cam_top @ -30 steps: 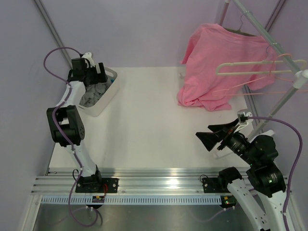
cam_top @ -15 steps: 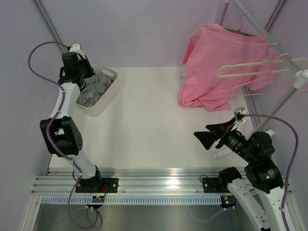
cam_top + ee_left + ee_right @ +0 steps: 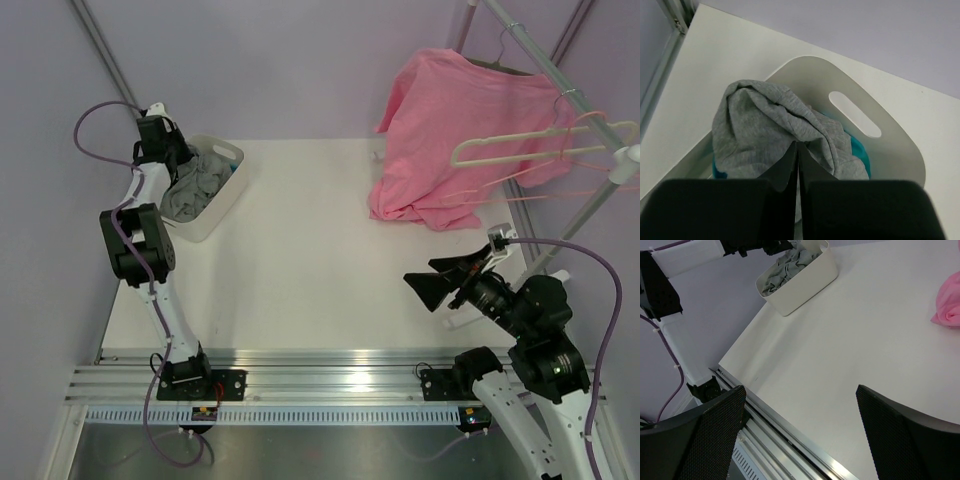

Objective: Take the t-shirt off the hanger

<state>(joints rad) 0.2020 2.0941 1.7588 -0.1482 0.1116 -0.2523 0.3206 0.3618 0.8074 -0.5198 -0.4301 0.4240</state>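
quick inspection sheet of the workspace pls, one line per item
surface: white table, nothing on its middle.
job's things: grey t-shirt bunched in the white bin; cream hanger bare, by the rack.
clutter: pink t-shirt hanging on the rack; teal cloth under the grey one.
claws: left claw shut over the bin; right claw open, empty.
cables: purple cable looping off each arm.
surroundings: lilac walls; nothing else seen.
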